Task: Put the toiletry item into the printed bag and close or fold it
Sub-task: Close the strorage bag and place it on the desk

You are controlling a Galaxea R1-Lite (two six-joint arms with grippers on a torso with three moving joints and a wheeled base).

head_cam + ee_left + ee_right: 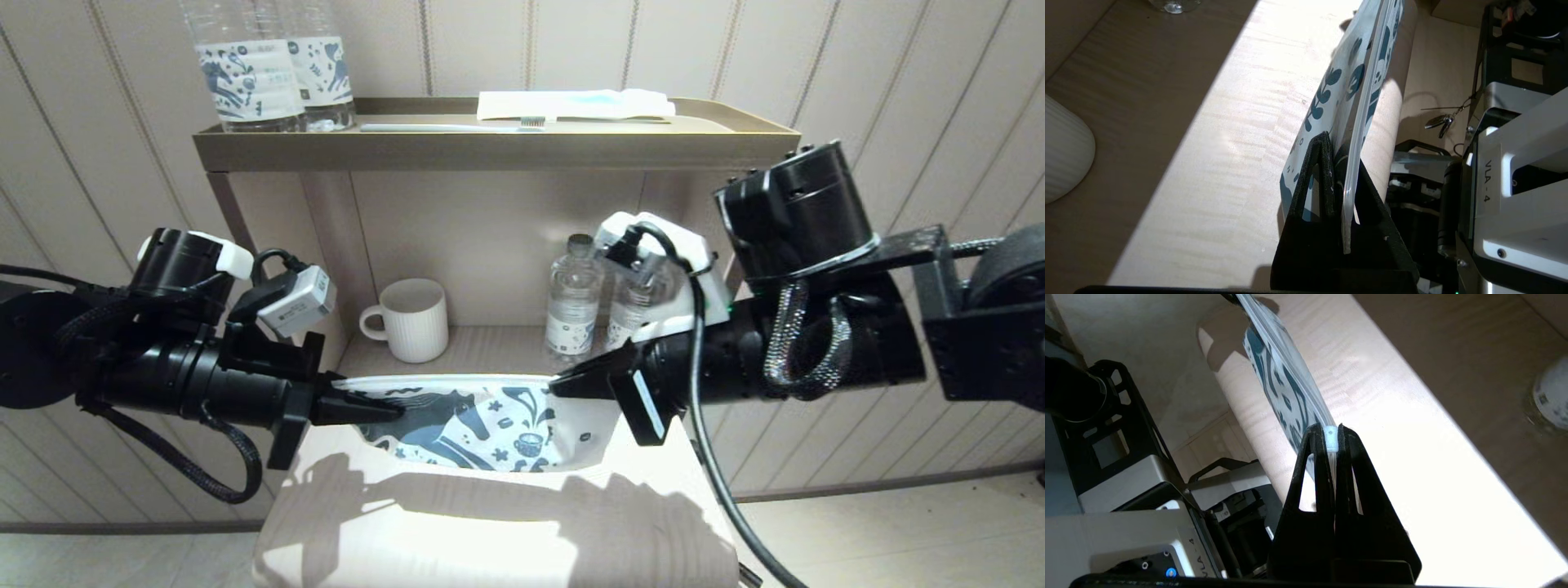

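Note:
The printed bag (473, 425), white with a dark blue horse, hangs upright just above the pale wooden table (490, 523), stretched between both grippers. My left gripper (390, 408) is shut on the bag's left top corner; in the left wrist view the bag's (1347, 73) clear top strip runs between the black fingers (1316, 171). At the other end of the top edge my right gripper (562, 384) is shut, pinching a pale blue slider tab (1330, 439) on the bag (1278, 375). The white comb is not in view.
Behind the bag, a low shelf holds a ribbed white mug (415, 318) and two small water bottles (574, 298). On the top tray (490, 151) stand two large bottles (245, 73), a toothbrush (445, 127) and a white packet (571, 104).

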